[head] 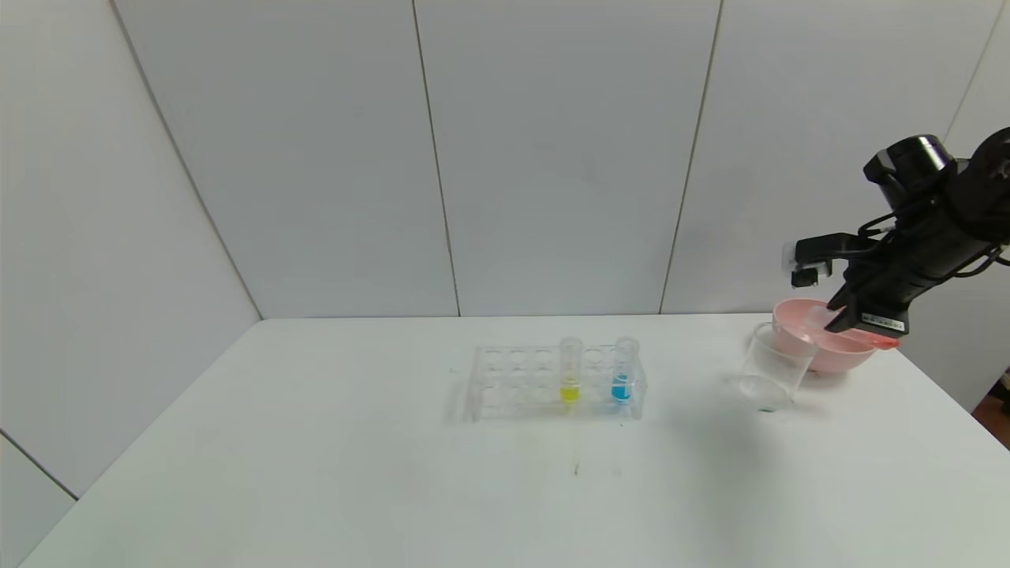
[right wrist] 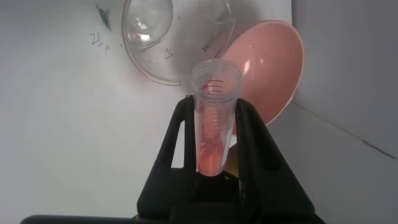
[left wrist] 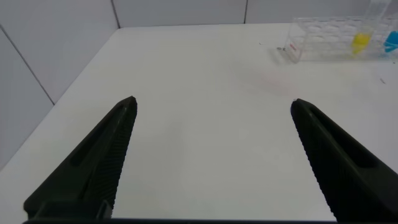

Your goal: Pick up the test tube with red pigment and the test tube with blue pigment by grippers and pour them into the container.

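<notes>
My right gripper (head: 840, 312) is shut on the test tube with red pigment (right wrist: 213, 124), which lies tilted almost flat. Orange-red liquid sits in its rounded end (head: 876, 341), and its mouth points toward the rim of the container (head: 773, 367), a clear beaker (right wrist: 168, 37) on the table just below. The test tube with blue pigment (head: 622, 379) stands upright at the right end of the clear rack (head: 513, 386). My left gripper (left wrist: 213, 102) hovers open over bare table, far from the rack (left wrist: 317, 40); the head view does not show it.
A pink bowl (head: 828, 347) sits right behind the beaker, touching or nearly touching it. A tube of yellow liquid (head: 570, 379) stands in the rack beside the blue one. White walls close the table's far and left sides.
</notes>
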Controlling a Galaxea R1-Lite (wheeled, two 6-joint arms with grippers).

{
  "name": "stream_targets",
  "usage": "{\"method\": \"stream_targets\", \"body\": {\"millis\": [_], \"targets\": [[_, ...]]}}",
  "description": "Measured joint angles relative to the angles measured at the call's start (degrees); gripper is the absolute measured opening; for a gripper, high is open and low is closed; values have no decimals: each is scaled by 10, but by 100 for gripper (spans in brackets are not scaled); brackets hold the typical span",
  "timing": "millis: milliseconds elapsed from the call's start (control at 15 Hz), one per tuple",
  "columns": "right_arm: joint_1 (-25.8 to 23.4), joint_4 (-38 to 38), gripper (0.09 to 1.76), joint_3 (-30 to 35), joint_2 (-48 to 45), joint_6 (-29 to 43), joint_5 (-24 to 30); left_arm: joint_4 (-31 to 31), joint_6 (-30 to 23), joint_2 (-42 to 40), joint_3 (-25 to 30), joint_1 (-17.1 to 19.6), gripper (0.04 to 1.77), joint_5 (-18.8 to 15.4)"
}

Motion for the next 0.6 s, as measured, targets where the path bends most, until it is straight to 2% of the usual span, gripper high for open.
{"method": "stream_targets", "body": {"millis": [400,600], "targets": [[24,-14,45,0,3,-27,-78,0,0,0,0,0,176,0],[35,-13,45,0,3,-32,-93,0,0,0,0,0,176,0]]}}
